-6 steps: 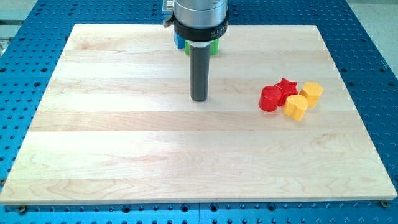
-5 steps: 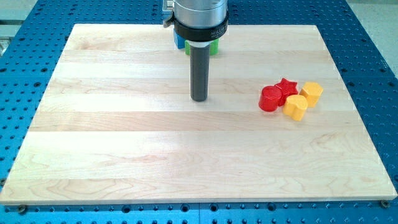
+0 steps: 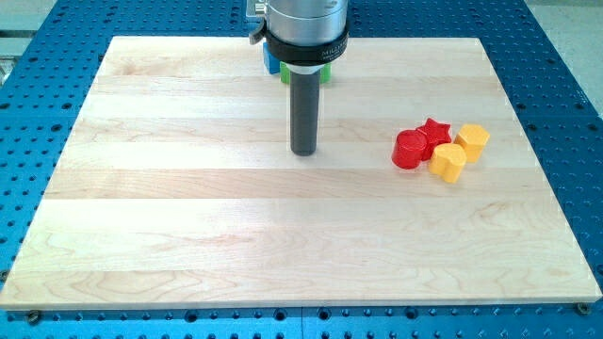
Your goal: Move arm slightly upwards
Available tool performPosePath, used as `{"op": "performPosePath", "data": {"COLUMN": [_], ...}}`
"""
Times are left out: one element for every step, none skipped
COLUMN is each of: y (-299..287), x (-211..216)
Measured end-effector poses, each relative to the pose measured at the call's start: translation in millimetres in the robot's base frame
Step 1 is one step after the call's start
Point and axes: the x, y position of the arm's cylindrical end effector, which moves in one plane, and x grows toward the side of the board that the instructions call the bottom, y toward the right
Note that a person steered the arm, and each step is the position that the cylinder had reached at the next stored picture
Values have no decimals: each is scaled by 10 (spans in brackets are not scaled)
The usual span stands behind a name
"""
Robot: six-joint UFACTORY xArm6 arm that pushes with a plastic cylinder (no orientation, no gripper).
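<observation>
My tip (image 3: pixel 302 152) rests on the wooden board (image 3: pixel 188 207) a little above its middle. It stands well to the left of a tight cluster at the view's right: a red round block (image 3: pixel 408 151), a red star block (image 3: pixel 433 133), a yellow block (image 3: pixel 448 162) and a second yellow block (image 3: pixel 472 140). Behind my rod, near the board's top edge, a blue block (image 3: pixel 271 63) and a green block (image 3: pixel 323 72) show only in part; the arm's collar hides most of them.
The board lies on a blue perforated table (image 3: pixel 565 94) that surrounds it on all sides.
My tip has shifted very slightly to the right. The blocks have not moved.
</observation>
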Motion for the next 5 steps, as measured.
{"op": "performPosePath", "data": {"y": [12,12,25,31,31], "x": [5,-114,-273,-273,-273]}}
